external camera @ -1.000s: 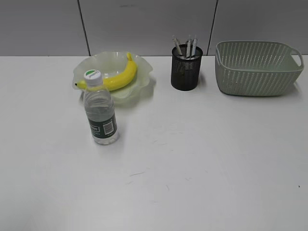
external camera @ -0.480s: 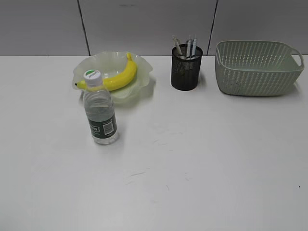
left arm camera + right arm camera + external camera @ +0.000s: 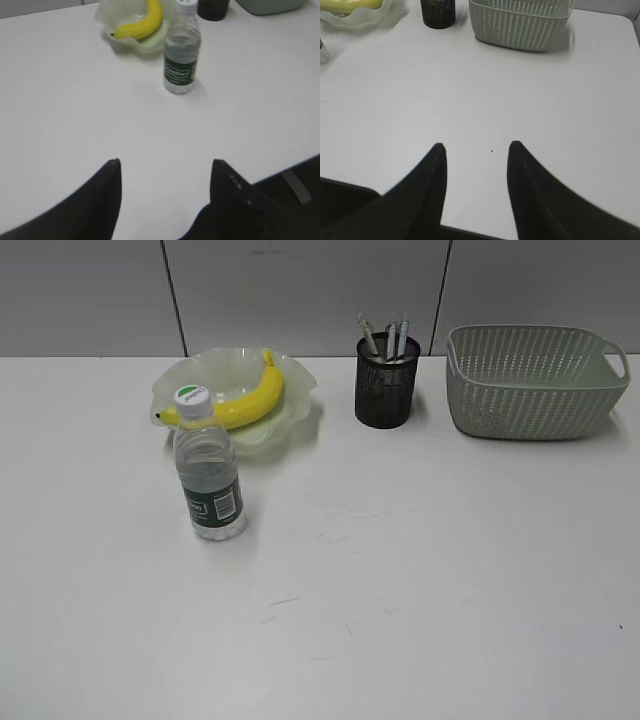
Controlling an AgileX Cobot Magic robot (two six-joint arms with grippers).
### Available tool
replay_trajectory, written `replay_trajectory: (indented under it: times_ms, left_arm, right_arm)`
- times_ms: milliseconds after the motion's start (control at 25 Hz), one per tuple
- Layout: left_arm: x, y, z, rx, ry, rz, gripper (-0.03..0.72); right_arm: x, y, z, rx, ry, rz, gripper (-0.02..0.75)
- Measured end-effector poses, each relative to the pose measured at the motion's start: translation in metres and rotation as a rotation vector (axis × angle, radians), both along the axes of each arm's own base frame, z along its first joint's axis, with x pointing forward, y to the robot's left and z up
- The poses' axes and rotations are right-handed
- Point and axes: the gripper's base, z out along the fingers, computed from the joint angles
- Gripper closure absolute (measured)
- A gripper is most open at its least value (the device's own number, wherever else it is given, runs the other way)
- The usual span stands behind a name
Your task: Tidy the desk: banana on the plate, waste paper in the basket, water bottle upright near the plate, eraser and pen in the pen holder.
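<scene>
Both jaws apart, empty; one banana (image 3: 247, 400), apparently three pens (image 3: 388, 338).

Only the gripper tips appear. The left gripper (image 3: 165, 167) has two matte black, tapering, pointed fingers, one bearing small pale dots near its tip. The right gripper (image 3: 476, 150) has similar smooth black curved fingers with rounded tips.

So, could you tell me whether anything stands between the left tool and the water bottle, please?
Nothing visible does: only bare desk lies between the left tool, which is open and empty, and the upright water bottle.
</scene>
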Motion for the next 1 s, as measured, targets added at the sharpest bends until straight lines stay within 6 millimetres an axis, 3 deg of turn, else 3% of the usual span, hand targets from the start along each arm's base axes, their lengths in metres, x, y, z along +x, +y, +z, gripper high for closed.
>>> replay_trajectory:
  times_ms: [400, 1000]
  left_arm:
    - [-0.019, 0.006, 0.0, -0.034, -0.094, 0.486, 0.284]
    - [-0.02, 0.006, 0.0, -0.006, -0.104, 0.482, 0.314]
  right_arm:
    - [-0.001, 0.001, 0.0, 0.0, -0.003, -0.205, 0.408]
    - [-0.001, 0.001, 0.0, 0.001, -0.002, -0.21, 0.408]
